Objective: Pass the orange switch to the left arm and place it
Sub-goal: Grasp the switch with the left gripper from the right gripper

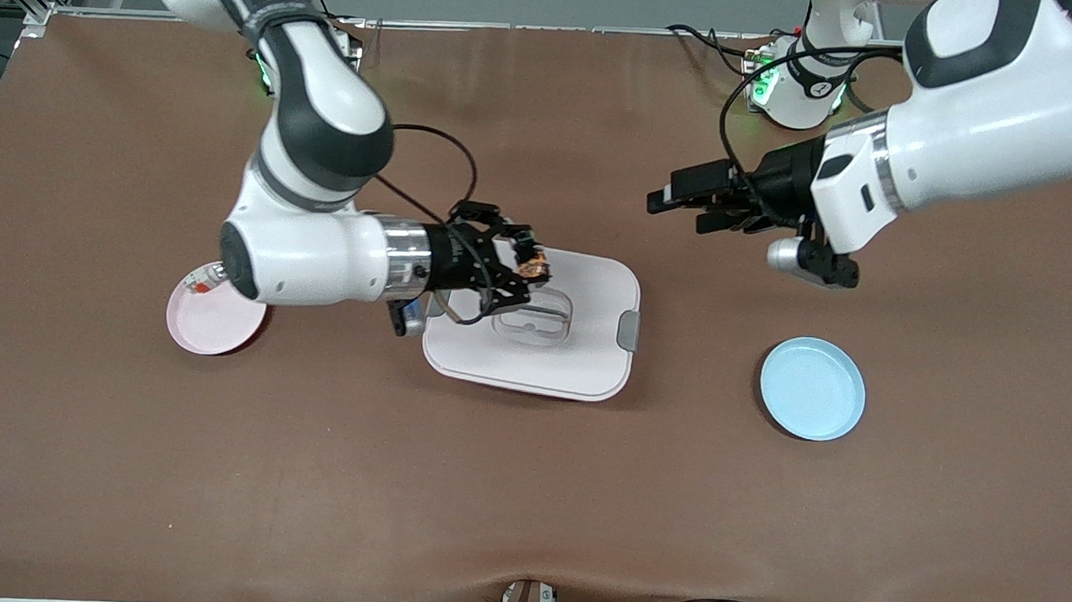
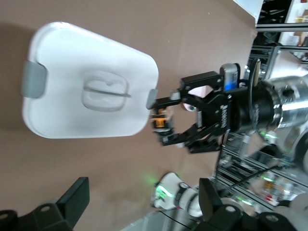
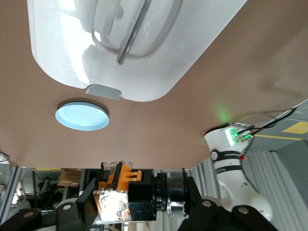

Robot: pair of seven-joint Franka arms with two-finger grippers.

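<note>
right gripper is clamped on the orange switch up over the box, presumably to clear it, while the left gripper waits with fingers spread for the handoff

Table cover: matt brown sheet, cloth-like, slightly rippled at the edge nearest the front camera. Box: smooth white plastic, soft sheen, glare patches in the right wrist view; grey matt latches; clear glossy handle. Blue plate and pink plate: smooth plastic, low gloss. Arms: glossy white shells, black bands, brushed-metal wrist rings. Switch: black and orange plastic.
</note>
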